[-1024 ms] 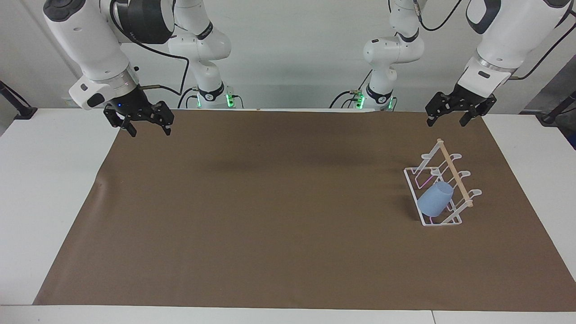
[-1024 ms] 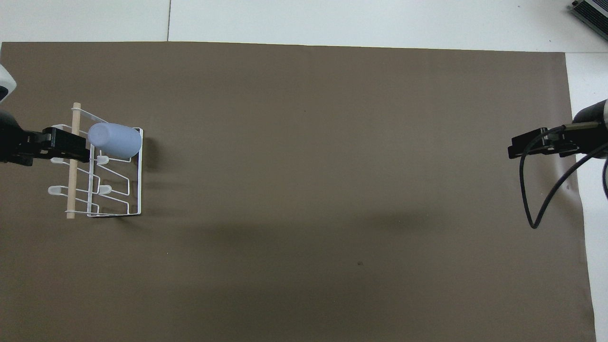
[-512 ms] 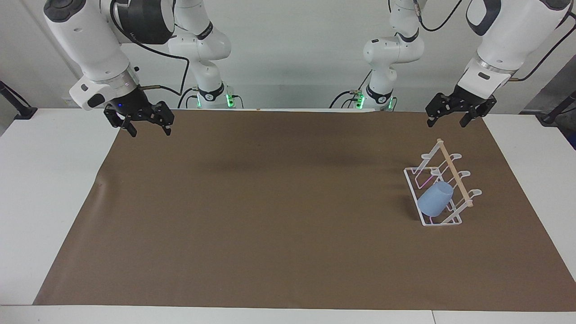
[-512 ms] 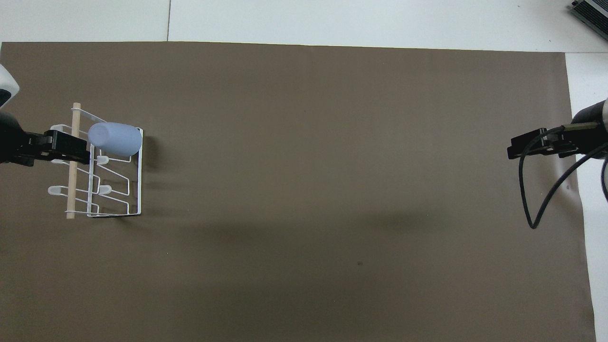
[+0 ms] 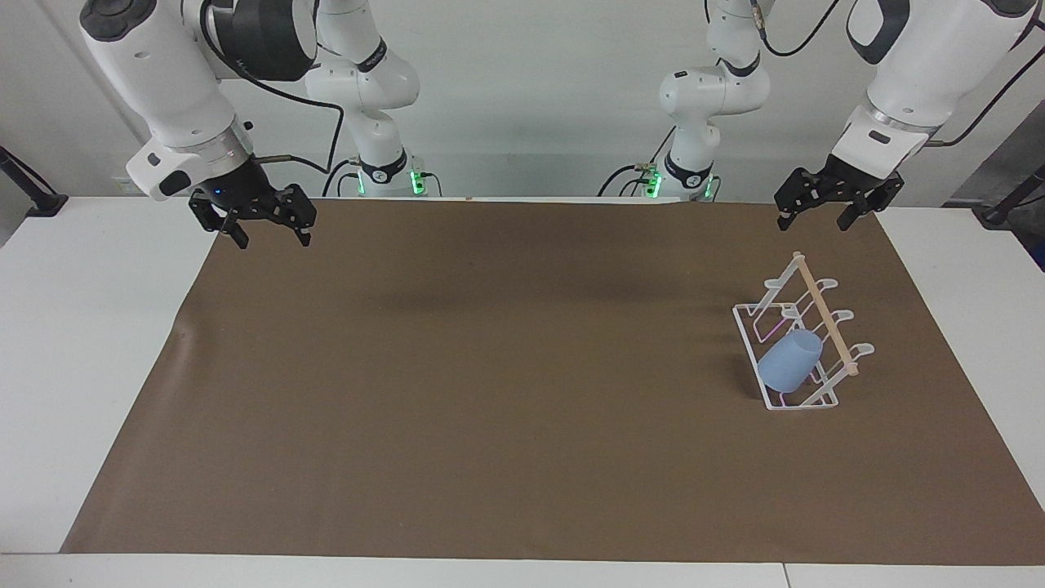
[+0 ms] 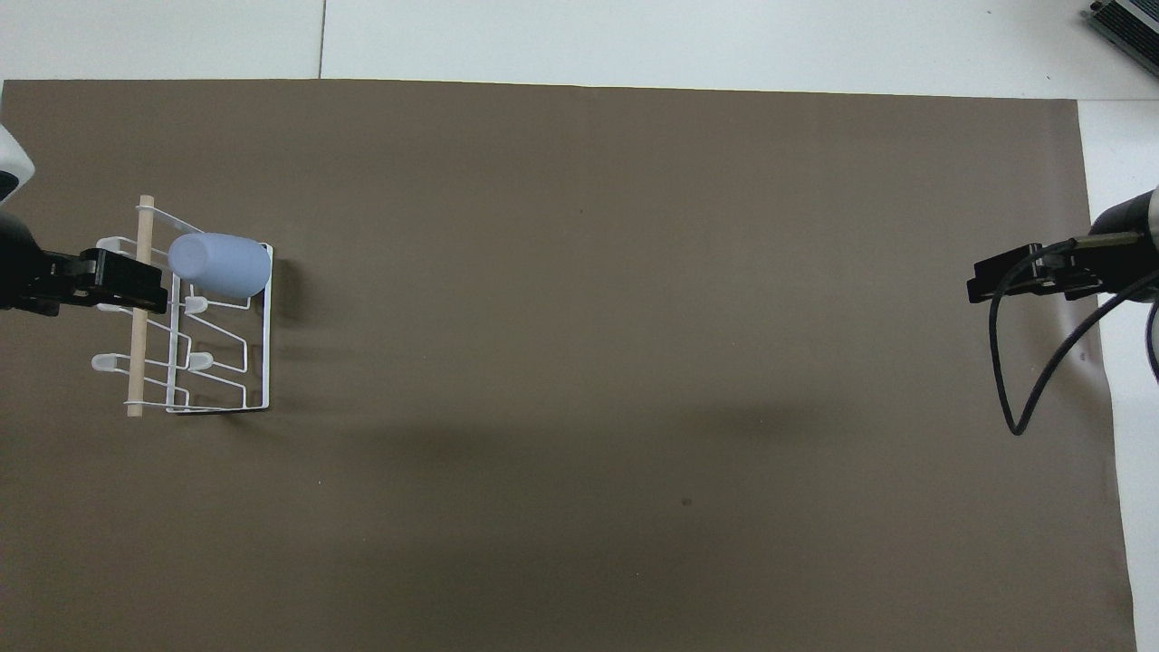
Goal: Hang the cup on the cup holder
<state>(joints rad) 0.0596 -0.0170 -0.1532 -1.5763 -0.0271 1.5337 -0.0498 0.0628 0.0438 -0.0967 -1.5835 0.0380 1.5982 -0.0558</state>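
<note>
The cup (image 5: 789, 360), a small light-blue tumbler, sits tilted on a prong of the cup holder (image 5: 802, 343), a white wire rack with a wooden dowel along its top, standing on the brown mat (image 5: 490, 392) toward the left arm's end of the bench (image 5: 82, 343). The left hand (image 5: 823, 211) hangs in the air over the mat's edge, below and well apart from it the rack and its cup; the hand's fingers are spread and hold nothing. At the right arm's end of the bench, the right hand (image 5: 265, 229) hovers over the mat's edge with its fingers likewise parted and empty, well apart from the rack; this arm waits. By the look of things the hanging is done. The risk now appears slight but real: the cup leans on a single angled wire loop, and any downward sweep of the left hand across the dowel could nudge the light rack and tip the tumbler off its prong, since the rack looks free-standing, with no clamp visible.
</note>
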